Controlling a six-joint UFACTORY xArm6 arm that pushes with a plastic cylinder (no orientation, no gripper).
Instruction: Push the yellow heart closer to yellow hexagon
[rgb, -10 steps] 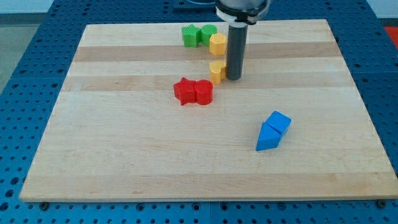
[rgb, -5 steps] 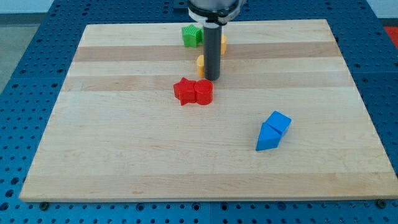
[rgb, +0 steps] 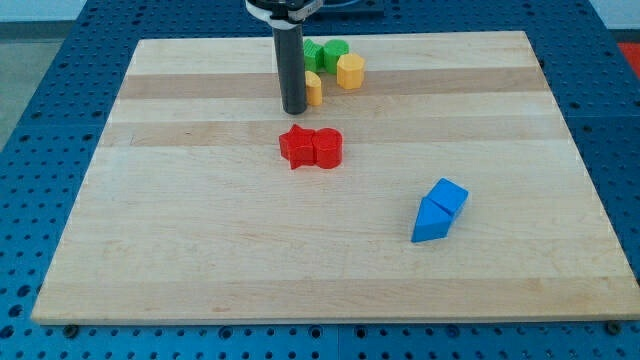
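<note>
The yellow heart (rgb: 314, 89) lies near the view's top centre, partly hidden behind my rod. The yellow hexagon (rgb: 350, 71) stands just up and to the right of it, a small gap between them. My tip (rgb: 294, 109) rests on the board at the heart's left side, touching or nearly touching it.
Two green blocks (rgb: 325, 52) sit behind the yellow ones, against the hexagon. A red pair of blocks (rgb: 311, 147) lies just below my tip. Two blue blocks (rgb: 438, 210) lie at the lower right. The wooden board (rgb: 200, 250) ends close behind the green blocks.
My rod has swept left across the board, from right of the heart to its left. The heart has moved up and left, ending closer to the hexagon.
</note>
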